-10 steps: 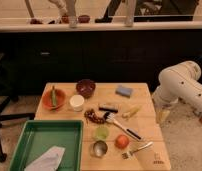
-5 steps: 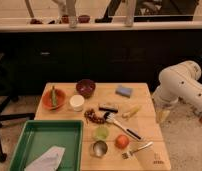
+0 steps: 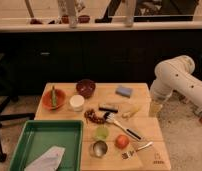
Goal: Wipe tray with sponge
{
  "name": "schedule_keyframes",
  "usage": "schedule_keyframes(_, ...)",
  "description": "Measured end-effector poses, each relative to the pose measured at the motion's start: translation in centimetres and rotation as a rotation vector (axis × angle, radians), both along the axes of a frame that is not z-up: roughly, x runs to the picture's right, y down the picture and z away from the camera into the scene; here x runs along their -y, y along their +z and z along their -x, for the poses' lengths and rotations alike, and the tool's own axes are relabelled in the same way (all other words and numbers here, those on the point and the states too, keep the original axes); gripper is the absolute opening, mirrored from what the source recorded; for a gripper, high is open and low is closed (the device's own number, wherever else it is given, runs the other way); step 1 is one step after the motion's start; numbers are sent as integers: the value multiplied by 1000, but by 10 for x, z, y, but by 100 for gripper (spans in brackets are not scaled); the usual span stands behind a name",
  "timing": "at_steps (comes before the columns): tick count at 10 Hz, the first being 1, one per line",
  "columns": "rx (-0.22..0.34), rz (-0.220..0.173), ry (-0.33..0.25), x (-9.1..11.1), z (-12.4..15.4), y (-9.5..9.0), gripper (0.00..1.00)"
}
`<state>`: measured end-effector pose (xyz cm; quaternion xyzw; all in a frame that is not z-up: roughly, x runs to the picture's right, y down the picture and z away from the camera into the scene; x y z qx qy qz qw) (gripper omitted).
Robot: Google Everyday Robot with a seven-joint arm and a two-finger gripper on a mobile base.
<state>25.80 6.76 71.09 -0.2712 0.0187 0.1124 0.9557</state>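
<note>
Camera view: small light-blue rectangular sponge (image 3: 124, 91) lies untouched near the far edge of the table, and the gripper (image 3: 155, 107) hangs at the table's right edge.

From my seat, the white arm's gripper has its jaws spread wide with nothing between them. The sponge lies up and to the left of it in the picture, near but apart, and no object stands between the two. Its long axis runs roughly along the table's far edge, so I judge a grasp across the short side would suit. It looks soft and matte against the pale wooden table (image 3: 144, 131). The large green plastic tray (image 3: 54, 124), smooth with raised walls, sits at the near-left corner, well apart from the sponge. A crumpled grey-white cloth (image 3: 46, 160) lies inside it. A small black bar (image 3: 109, 107) lies between the sponge and the tray.
</note>
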Motion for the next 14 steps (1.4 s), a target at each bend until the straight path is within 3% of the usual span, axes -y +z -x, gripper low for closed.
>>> schedule_keyframes(4,-17,-75,92,16,18,16,80)
schedule_keyframes(7,-43,-128,112,21,31,36,80)
schedule_keyframes(11,-55,-141,65,36,63,72,80)
schedule_keyframes(14,-61,-137,63,35,61,72,80)
